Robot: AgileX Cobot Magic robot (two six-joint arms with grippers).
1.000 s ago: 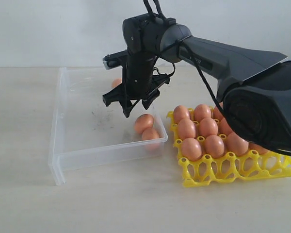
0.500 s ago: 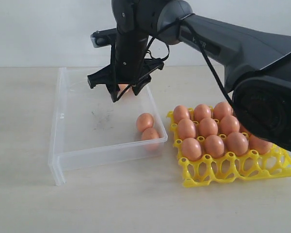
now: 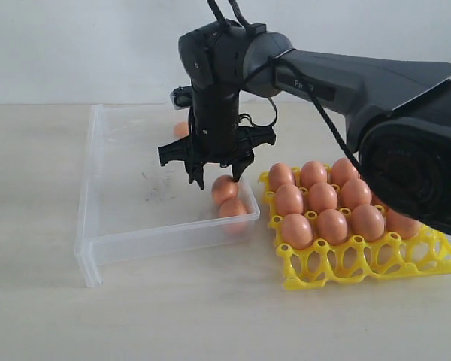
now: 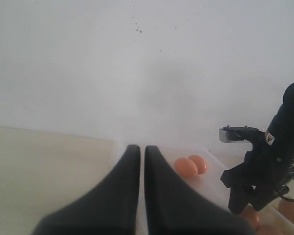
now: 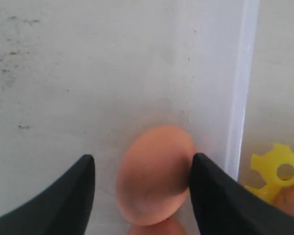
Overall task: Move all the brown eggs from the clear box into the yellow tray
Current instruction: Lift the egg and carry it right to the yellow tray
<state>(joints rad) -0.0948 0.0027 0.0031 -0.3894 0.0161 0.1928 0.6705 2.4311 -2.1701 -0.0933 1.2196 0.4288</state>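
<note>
On the clear box (image 5: 63,58) floor, the open right end effector (image 5: 142,156) straddles a brown egg (image 5: 154,181) lying flat.

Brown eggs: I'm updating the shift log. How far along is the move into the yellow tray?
Done: the yellow tray holds about ten visible eggs; its front row is empty. In hand: the right gripper, open, straddles an egg in the clear box, not gripped. Left: that egg, another egg beside it, two eggs at the far end.
</note>
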